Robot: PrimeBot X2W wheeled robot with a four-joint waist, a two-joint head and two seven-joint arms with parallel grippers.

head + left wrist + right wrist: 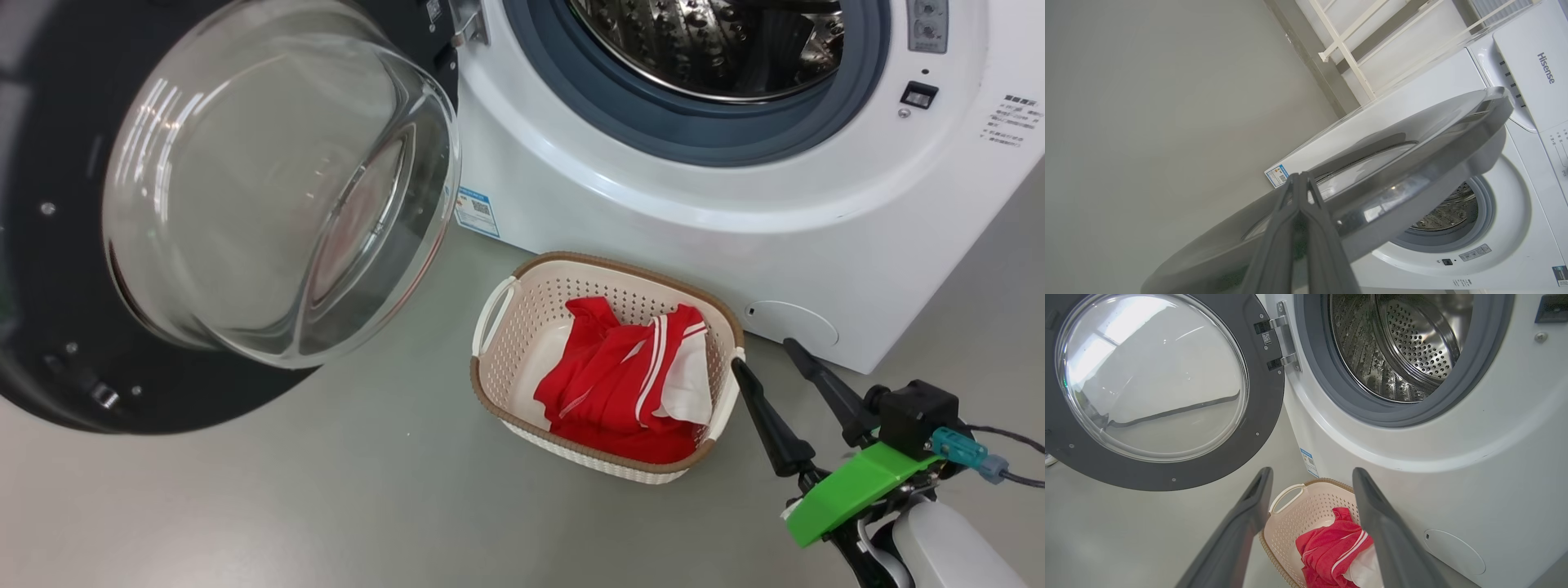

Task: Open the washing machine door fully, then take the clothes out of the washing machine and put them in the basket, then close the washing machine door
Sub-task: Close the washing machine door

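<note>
Now | door (pixel 269 188) stands wide | clothes (pixel 620 376) inside basket (pixel 604 263) | right tool (pixel 763 353) released beside rim | left tool (pixel 1299 176) clenched by door edge

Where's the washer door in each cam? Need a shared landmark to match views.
Head view: door at upper left, swung open, glass bowl bulging toward the camera.
Left wrist view: door seen edge-on, a grey band from lower left to upper right.
Right wrist view: door at upper left, inner side showing.
Landmark: blue sticker, low on the washer, hinge side.
</note>
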